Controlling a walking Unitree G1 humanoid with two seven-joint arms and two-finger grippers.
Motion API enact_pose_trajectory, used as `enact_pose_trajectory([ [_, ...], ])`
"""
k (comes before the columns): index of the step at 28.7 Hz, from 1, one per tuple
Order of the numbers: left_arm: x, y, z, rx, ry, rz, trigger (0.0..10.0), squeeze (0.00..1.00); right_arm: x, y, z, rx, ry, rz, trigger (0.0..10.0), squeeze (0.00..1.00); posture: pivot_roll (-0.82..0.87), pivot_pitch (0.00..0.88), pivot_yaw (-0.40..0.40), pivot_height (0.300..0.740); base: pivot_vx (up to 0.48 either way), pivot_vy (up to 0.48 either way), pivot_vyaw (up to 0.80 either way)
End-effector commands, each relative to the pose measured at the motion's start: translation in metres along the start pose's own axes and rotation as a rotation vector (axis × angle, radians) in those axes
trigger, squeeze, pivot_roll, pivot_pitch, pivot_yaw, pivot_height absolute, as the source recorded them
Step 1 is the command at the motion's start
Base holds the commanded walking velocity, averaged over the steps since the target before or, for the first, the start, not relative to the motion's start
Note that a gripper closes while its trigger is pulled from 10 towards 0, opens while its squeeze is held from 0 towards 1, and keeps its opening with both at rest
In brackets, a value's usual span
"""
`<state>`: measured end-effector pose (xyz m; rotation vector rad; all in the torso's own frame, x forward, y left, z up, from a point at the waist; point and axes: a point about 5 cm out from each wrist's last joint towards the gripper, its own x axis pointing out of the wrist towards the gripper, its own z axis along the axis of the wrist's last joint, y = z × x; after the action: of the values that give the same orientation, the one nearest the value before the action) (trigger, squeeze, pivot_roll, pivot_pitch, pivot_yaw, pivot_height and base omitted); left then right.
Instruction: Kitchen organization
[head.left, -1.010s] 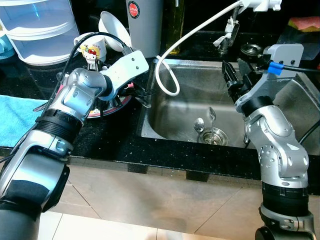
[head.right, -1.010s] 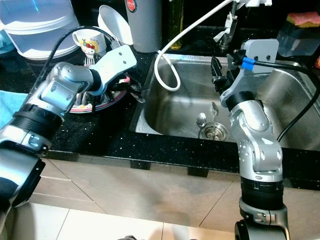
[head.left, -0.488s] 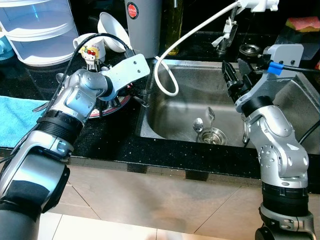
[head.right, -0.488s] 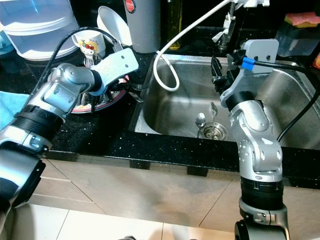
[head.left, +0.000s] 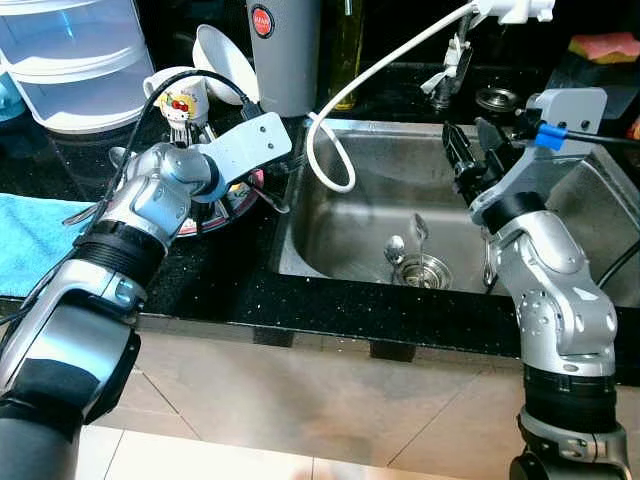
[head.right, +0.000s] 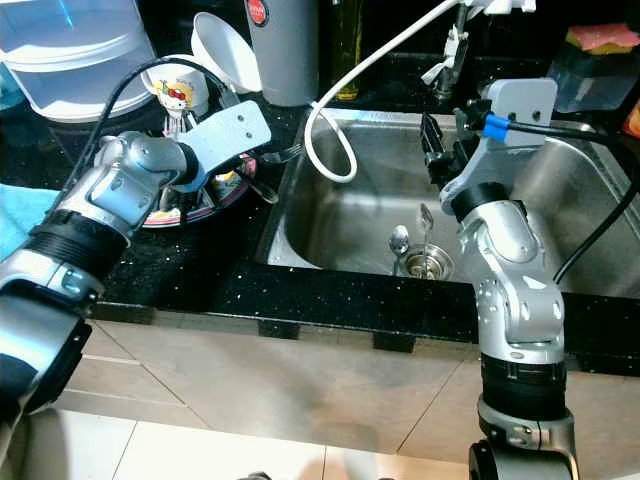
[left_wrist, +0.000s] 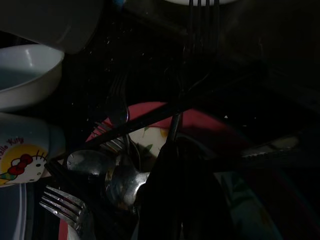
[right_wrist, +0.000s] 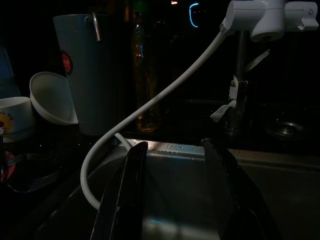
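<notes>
a: eye views? any writing?
b: hello kitty mug (head.left: 186, 98) on the black bench (head.left: 200, 280). left gripper (head.right: 262, 160) over the plate (head.right: 205, 200), clamped on a fork (head.right: 290, 152).
a: left wrist?
b: dark; fork tines (left_wrist: 202, 20) ahead, spoons (left_wrist: 107, 175) below.
a: right wrist?
b: right gripper (right_wrist: 172, 185) spread above the sink (head.left: 560, 190); red label on grey canister (right_wrist: 92, 70) unreadable.

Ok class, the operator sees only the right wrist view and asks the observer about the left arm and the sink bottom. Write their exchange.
Operator: What is the left gripper doing?
Observer: It is shut on a fork, above the plate of cutlery.
Operator: Anything down in the sink?
Observer: A spoon lies beside the drain, below your open right gripper.
</notes>
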<state>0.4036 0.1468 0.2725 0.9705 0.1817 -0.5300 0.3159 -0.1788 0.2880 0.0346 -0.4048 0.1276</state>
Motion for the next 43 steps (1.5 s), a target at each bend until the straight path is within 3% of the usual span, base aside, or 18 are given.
enact_pose_trajectory([
  [1, 0.003, -0.006, -0.008, -0.035, 0.019, -0.023, 0.0, 0.0, 0.0, 0.001, -0.002, -0.004, 0.005, 0.003, 10.0, 0.0, 0.04, 0.093, 0.042, 0.74, 0.0, 0.0, 0.0],
  [4, 0.001, -0.002, 0.004, -0.078, -0.05, -0.023, 0.0, 0.0, 0.001, 0.001, -0.002, -0.004, 0.003, 0.006, 10.0, 0.0, 0.04, 0.09, 0.042, 0.74, 0.0, 0.0, 0.0],
  [5, -0.001, 0.002, 0.01, -0.091, -0.088, 0.003, 9.0, 0.0, 0.001, 0.001, -0.002, -0.004, 0.003, 0.006, 10.0, 0.0, 0.04, 0.088, 0.044, 0.74, 0.0, 0.0, 0.0],
  [6, -0.003, 0.006, 0.015, -0.114, -0.12, 0.016, 10.0, 0.0, 0.001, 0.001, -0.001, -0.004, 0.002, 0.007, 10.0, 0.0, 0.04, 0.088, 0.044, 0.74, 0.0, 0.0, 0.0],
  [15, -0.013, 0.023, 0.034, -0.116, -0.217, 0.098, 10.0, 0.0, 0.0, 0.001, -0.001, -0.006, 0.001, 0.009, 10.0, 0.0, 0.04, 0.082, 0.043, 0.74, 0.0, 0.0, 0.0],
  [20, -0.01, 0.023, 0.029, -0.103, -0.178, 0.125, 10.0, 0.0, 0.001, 0.002, -0.001, -0.004, 0.0, 0.009, 10.0, 0.0, 0.04, 0.082, 0.046, 0.74, 0.0, 0.0, 0.0],
  [21, -0.009, 0.022, 0.027, -0.09, -0.167, 0.12, 10.0, 1.0, 0.001, 0.002, -0.001, -0.004, 0.0, 0.008, 10.0, 0.0, 0.04, 0.082, 0.046, 0.74, 0.0, 0.0, 0.0],
  [28, -0.012, 0.014, 0.024, -0.029, -0.155, 0.037, 10.0, 1.0, 0.0, 0.001, -0.002, -0.005, 0.004, 0.004, 10.0, 0.0, 0.04, 0.091, 0.048, 0.74, 0.0, 0.0, 0.0],
  [29, -0.016, 0.009, 0.017, 0.101, -0.089, 0.023, 10.0, 1.0, -0.001, 0.001, -0.003, -0.004, 0.007, 0.001, 10.0, 0.0, 0.04, 0.097, 0.049, 0.74, 0.0, 0.0, 0.0],
  [35, -0.02, 0.007, 0.006, 0.248, 0.009, 0.02, 10.0, 1.0, -0.001, 0.001, -0.005, 0.002, 0.012, 0.001, 10.0, 0.0, 0.04, 0.103, 0.047, 0.74, 0.0, 0.0, 0.0],
  [36, -0.021, 0.007, 0.004, 0.265, 0.028, 0.019, 10.0, 0.0, -0.001, 0.002, -0.005, 0.005, 0.013, 0.002, 10.0, 0.0, 0.05, 0.107, 0.045, 0.74, 0.0, 0.0, 0.0],
  [43, -0.014, 0.013, -0.007, 0.227, 0.097, 0.055, 10.0, 0.0, 0.001, 0.003, -0.005, 0.011, 0.011, 0.003, 10.0, 0.0, 0.05, 0.111, 0.05, 0.74, 0.0, 0.0, 0.0],
])
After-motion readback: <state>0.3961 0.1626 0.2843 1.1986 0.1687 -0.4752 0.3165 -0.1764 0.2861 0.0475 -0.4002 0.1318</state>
